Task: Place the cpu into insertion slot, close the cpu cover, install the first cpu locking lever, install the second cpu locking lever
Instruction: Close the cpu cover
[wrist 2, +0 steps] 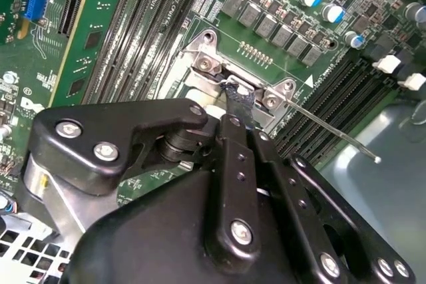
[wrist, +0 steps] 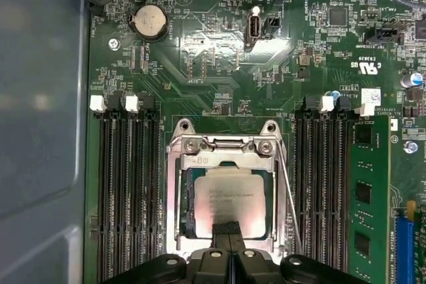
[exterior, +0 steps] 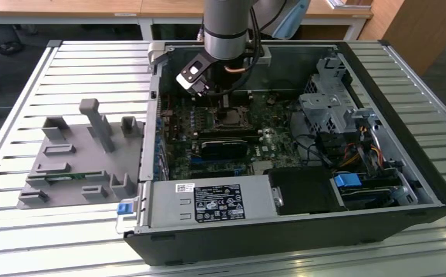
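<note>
The cpu [wrist: 229, 197] lies flat in the insertion slot [exterior: 227, 118], its tan-silver face showing through the window of the cpu cover [wrist: 180, 191]. The cover is down over the chip, and its screwed end [wrist 2: 206, 64] sits at the socket's far side. My gripper [wrist: 227, 227] stands over the near edge of the chip with its fingers pressed together and nothing between them. In the second wrist view the gripper's [wrist 2: 238, 101] dark tip points down at the cover. A thin metal locking lever [wrist: 287, 197] runs along one side of the socket, and its free end [wrist 2: 376, 159] sticks out past the memory slots.
Memory slots [wrist: 126, 184] flank the socket on both sides. The case wall [wrist: 40, 131] is close by. A grey power-supply box [exterior: 211, 202] fills the case's near edge, with a drive cage [exterior: 331, 109] on the exterior view's right. A grey fixture plate [exterior: 77, 161] lies outside the case.
</note>
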### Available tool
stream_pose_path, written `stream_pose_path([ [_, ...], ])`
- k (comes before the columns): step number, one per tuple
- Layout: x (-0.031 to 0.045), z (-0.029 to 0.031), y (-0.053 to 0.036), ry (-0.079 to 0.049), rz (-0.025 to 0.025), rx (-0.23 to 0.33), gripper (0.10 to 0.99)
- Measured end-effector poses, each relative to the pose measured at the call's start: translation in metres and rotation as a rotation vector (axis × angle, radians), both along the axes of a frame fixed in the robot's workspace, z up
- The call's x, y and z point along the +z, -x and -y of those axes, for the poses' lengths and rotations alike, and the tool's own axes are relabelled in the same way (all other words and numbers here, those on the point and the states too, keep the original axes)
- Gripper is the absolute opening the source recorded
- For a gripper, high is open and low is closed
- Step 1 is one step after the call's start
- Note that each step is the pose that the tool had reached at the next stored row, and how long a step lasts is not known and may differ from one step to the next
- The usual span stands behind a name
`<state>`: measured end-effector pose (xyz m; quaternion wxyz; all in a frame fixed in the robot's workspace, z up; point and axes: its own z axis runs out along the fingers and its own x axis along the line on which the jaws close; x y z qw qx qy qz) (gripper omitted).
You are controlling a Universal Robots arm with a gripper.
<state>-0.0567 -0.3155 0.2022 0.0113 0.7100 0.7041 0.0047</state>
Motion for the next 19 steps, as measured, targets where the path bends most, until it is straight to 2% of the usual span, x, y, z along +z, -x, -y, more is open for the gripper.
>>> stream_pose_path([
  [7, -0.0028, 0.0, -0.0004, 0.0, 0.0, 0.0, 0.106],
  [12, -0.003, 0.0, -0.0059, -0.005, 0.0003, 0.001, 0.106],
  [14, -0.0028, -0.0001, -0.0067, -0.006, 0.0021, 0.003, 0.106],
  [19, 0.0047, -0.0001, -0.0066, -0.007, 0.0065, 0.006, 0.106],
])
